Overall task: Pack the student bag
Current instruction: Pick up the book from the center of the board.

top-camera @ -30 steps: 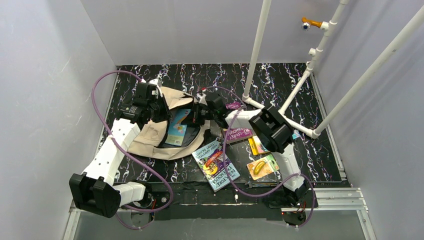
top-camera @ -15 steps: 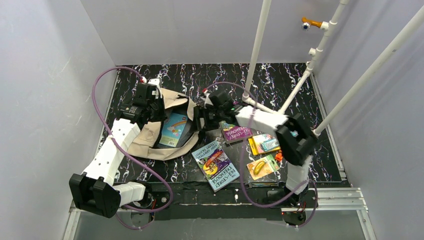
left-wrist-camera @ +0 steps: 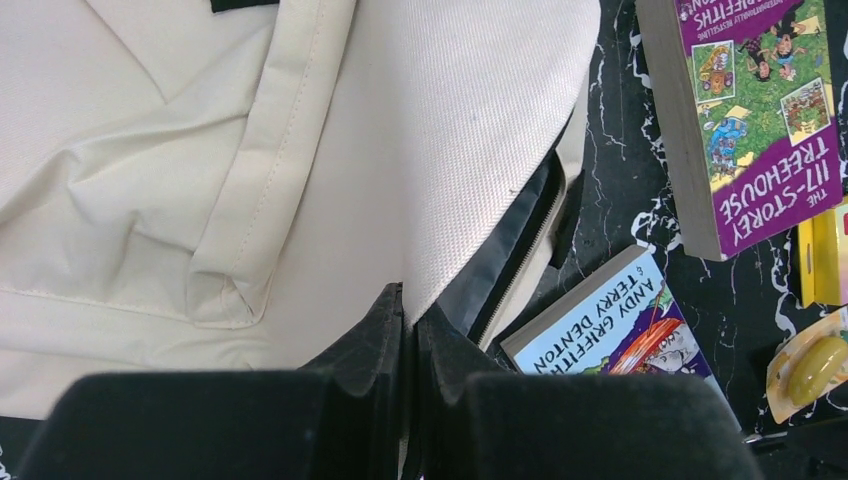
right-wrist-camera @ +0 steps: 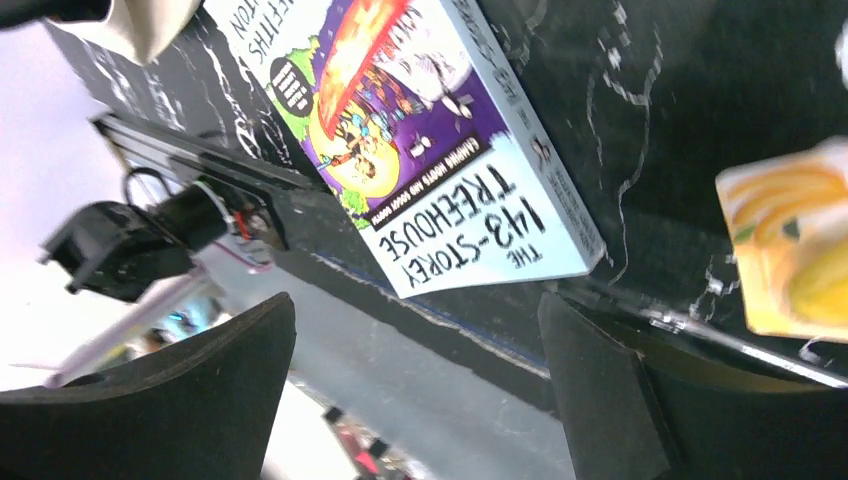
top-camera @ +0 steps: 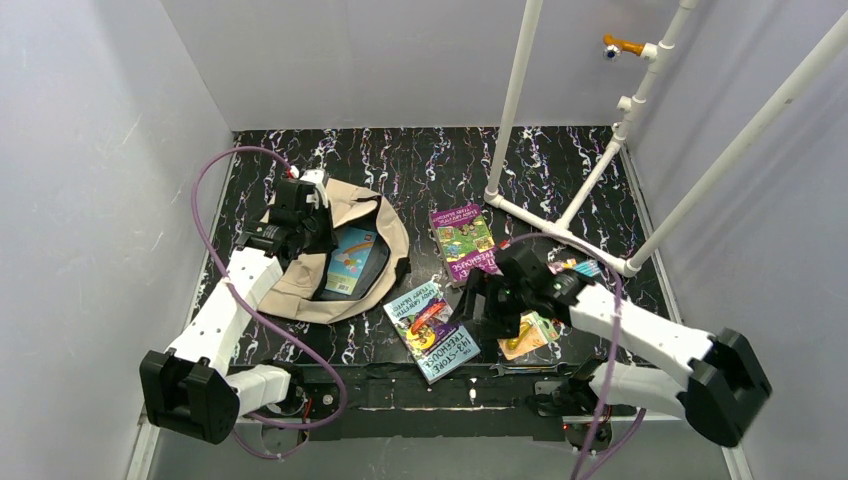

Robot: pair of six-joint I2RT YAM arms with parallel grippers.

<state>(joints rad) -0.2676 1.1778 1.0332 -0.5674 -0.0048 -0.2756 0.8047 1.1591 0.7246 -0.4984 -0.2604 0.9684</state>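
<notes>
From above, we see the student bag (top-camera: pixel 295 285) lying on the left of the tabletop (top-camera: pixel 420 160), its mouth open and a blue book (top-camera: pixel 352 258) inside. The left tool (top-camera: pixel 312 232) is clamped on the bag's beige fabric. A purple book (top-camera: pixel 463 240), a pale blue book (top-camera: pixel 432 328) and a yellow card (top-camera: pixel 525 335) lie to the bag's right. A white pipe frame (top-camera: pixel 510 110) stands beyond them. The right tool (top-camera: pixel 487 310) hangs between the pale blue book and the card, spread wide and holding nothing.

In the left wrist view, we read "THE 117-STOREY TREEHOUSE" on the purple book and "TERRY DENTON" on its neighbour.

In the right wrist view, we read "THE 143-STOREY TREEHOUSE" between the parted jaws.
</notes>
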